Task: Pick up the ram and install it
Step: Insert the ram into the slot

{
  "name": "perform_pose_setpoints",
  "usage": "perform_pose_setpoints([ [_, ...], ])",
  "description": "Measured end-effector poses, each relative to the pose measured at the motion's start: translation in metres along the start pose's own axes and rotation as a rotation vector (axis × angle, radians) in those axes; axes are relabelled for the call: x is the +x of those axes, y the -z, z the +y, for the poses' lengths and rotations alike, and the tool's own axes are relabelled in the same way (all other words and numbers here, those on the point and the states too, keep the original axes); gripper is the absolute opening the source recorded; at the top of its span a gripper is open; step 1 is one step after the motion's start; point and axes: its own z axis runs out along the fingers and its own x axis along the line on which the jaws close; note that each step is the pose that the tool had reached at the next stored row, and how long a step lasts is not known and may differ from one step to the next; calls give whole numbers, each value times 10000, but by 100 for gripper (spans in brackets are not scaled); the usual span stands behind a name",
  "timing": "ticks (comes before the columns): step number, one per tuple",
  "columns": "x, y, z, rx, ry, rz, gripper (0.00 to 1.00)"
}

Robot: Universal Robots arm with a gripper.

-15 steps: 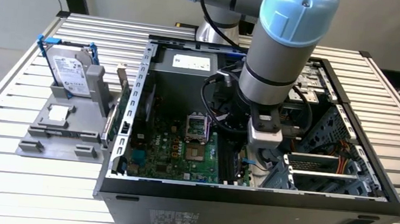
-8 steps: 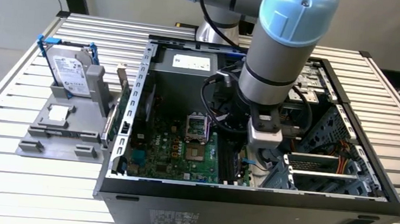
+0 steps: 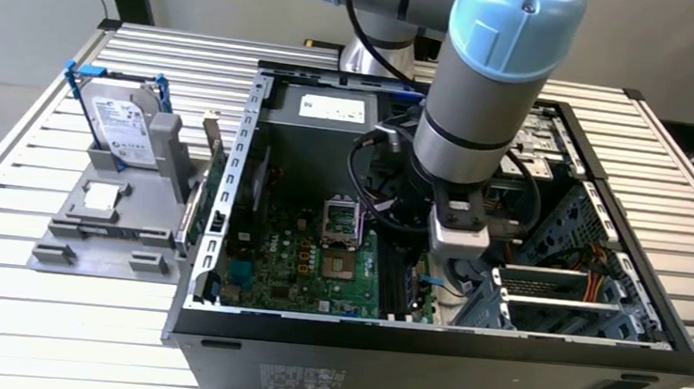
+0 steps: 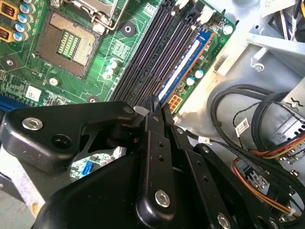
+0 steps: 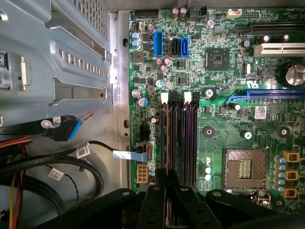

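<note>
On the exterior view's left, the glossy silver-labelled hard drive (image 3: 120, 123) stands upright in its blue frame. Next, the green, studded motherboard (image 3: 303, 266). The second wrist view gives me the ram (image 4: 183, 67), a thin stick edge-up in the slot nearest the board's edge, and my black claw (image 4: 159, 112) at its near end. The claw is clenched.

**Slot ends lost behind the gripper**

In the second wrist view the gripper (image 4: 159, 109) covers the near ends of the memory slots (image 4: 157, 57). Whether the ram sits beneath it cannot be told. In the exterior view the arm (image 3: 475, 102) hides the case interior at 3 o'clock of the CPU socket (image 3: 338, 217). The desk (image 3: 58, 339) is cut off at 6 o'clock.
</note>
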Motion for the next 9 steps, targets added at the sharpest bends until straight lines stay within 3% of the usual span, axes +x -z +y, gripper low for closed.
perform_pose_setpoints([
  [9,0,-39,6,-3,1,0,0],
])
